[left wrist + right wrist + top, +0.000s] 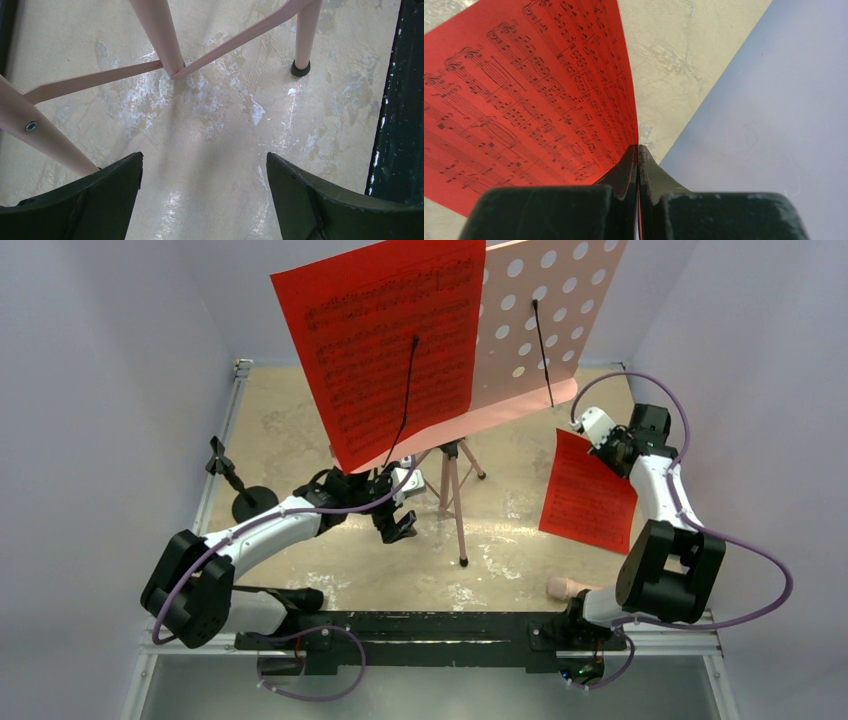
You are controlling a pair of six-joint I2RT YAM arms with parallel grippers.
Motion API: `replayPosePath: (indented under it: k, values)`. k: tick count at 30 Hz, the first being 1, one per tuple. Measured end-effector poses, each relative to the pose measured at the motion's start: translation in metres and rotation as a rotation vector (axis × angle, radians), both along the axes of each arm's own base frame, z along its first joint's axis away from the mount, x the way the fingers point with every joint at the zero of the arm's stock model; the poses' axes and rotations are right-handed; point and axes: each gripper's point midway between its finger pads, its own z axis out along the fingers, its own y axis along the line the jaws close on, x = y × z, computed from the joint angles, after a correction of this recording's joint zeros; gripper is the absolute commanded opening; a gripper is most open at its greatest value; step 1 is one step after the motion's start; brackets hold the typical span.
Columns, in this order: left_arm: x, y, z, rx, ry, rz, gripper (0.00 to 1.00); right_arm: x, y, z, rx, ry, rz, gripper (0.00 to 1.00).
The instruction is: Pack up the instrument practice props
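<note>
**One sheet pinched, the stand within reach**

My right jaws are closed flat on the upper edge of a red sheet (524, 90). They hold it to the right of the music stand (545, 310), clear of its desk, and the sheet hangs below them toward the bench (300, 430). My left jaws are spread wide and hold nothing. They sit low at the foot of the stand, facing its centre post (160, 35), with one of the thin legs (306, 35) beyond and another passing close by on the left.

The sheet is thin, light and limp, and it bows under its own weight. I judge the edge pinch holds it, but a quick swing could crease or tear it. A second red sheet (390, 340) leans on the stand's desk behind a thin black wire (408, 390), so I expect it to lift out upward more easily than sideways.

The stand looks light but top-heavy, with a broad desk high on spindly legs. I would grip the centre post just above the braces, never a leg tip.

A wall stands close to the right of the stand, near my right arm. Left of the stand the bench lies open as far as the black peg stand (250, 502). The peach tube (562, 587) lies on the near side of the stand, by the black rail (430, 625).
</note>
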Motion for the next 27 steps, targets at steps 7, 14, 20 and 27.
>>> replayPosePath:
  k: [7, 14, 20, 27]
  values:
    - [0.001, -0.001, 0.004, 0.001, 0.002, 0.001, 0.97, -0.001, -0.007, -0.014, -0.007, 0.066, 0.115, 0.0]
    - [0.002, -0.002, 0.003, 0.007, 0.01, 0.0, 0.97, -0.031, -0.018, 0.0, 0.023, 0.106, 0.231, 0.0]
    - [0.002, -0.001, -0.003, 0.026, 0.035, -0.003, 0.97, -0.034, -0.014, 0.006, -0.002, 0.103, 0.336, 0.0]
    - [0.002, -0.001, -0.001, 0.04, 0.029, -0.016, 0.97, 0.004, -0.029, -0.011, -0.018, 0.128, 0.35, 0.0]
